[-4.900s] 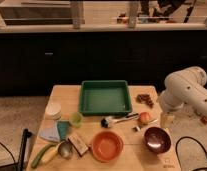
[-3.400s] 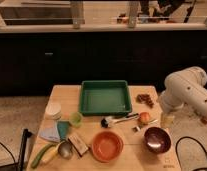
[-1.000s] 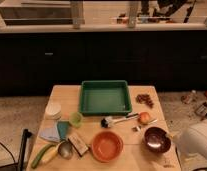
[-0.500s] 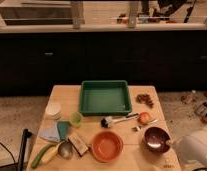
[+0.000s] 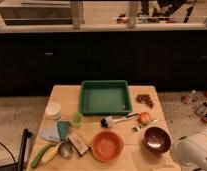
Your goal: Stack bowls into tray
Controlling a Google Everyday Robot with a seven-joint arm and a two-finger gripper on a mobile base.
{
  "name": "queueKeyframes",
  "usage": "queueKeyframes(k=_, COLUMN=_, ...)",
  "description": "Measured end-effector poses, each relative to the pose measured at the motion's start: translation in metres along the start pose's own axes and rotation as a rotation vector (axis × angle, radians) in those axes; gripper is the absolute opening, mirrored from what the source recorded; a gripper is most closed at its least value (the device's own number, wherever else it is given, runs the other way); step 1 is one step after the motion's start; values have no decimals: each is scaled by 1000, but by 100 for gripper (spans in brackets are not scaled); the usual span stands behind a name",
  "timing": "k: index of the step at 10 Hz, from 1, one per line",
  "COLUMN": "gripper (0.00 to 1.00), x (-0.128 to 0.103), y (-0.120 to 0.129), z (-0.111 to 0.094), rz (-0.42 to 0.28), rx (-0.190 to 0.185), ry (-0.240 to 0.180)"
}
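only the arm's white casing (image 5: 194, 152) shows, low in the corner; the gripper is out of sight, so its grip i can't tell. nearest sits the maroon bowl (image 5: 157, 139), then the orange bowl (image 5: 107, 146), both on the table (image 5: 64, 97), short of the green tray (image 5: 105, 98).

One high frontal view, angled down at the table (image 5: 65, 96), gripper fingers hidden behind the arm's white casing
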Motion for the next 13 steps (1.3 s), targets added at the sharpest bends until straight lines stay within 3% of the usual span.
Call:
queueKeyframes(k=1, gripper=6, x=-3, y=-2, z=-4, rz=-4, rx=3, ry=1)
queueKeyframes(k=3, gripper=17, x=2, y=-1, z=-7, rz=-6, rx=32, ry=-26)
queueKeyframes(k=8, gripper=71, x=9, y=-6, z=-4, rz=-75, rx=96, ry=-91)
queueKeyframes(k=9, gripper=77, x=7, y=-8, z=-2, rz=-88, rx=99, ry=-98)
queueKeyframes(k=13, gripper=80, x=-2, y=-18, z=13, rz=-143, rx=86, ry=-93)
